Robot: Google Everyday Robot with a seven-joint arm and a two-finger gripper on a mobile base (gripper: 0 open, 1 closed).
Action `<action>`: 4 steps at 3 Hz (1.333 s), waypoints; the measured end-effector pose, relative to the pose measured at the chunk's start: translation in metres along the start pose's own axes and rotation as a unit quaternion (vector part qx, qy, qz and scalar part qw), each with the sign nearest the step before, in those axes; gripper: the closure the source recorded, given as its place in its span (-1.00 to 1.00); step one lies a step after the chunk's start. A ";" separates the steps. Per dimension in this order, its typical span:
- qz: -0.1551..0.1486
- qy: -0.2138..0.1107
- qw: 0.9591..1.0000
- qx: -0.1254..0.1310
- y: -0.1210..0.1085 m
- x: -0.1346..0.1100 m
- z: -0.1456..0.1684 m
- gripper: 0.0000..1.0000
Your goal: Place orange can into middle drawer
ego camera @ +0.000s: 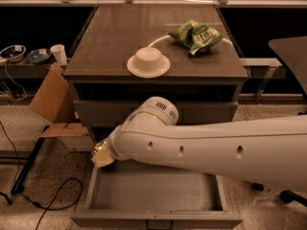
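The robot's pincer (102,155), its grip state indiscernible, hangs at the wide grey middle drawer's (158,193) left rear corner; next, lowering and release seem due.

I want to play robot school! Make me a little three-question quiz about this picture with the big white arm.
1. True or false: the green crinkly snack bag lies inside the open grey middle drawer.
2. What stands upside down on the dark cabinet top: A) a white bowl, B) a red mug, C) a blue plate?
3. Fill in: the gripper, at the end of the white robot arm, is at the drawer's back ____ corner in the picture.

Key: 1 false, the bag lies on the cabinet top. 2 A, the white bowl. 3 left.
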State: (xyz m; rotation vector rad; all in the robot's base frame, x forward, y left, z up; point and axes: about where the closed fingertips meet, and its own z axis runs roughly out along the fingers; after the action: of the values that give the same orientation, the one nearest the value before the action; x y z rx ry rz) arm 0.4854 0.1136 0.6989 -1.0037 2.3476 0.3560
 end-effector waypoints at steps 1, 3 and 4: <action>0.008 0.000 1.000 -0.012 0.002 0.019 0.040 1.00; 0.013 0.000 0.999 -0.032 0.001 0.043 0.106 1.00; 0.018 0.003 0.999 -0.034 -0.003 0.048 0.139 1.00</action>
State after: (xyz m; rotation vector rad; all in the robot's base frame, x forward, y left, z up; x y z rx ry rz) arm 0.5138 0.1448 0.5584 -0.9972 2.3749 0.4506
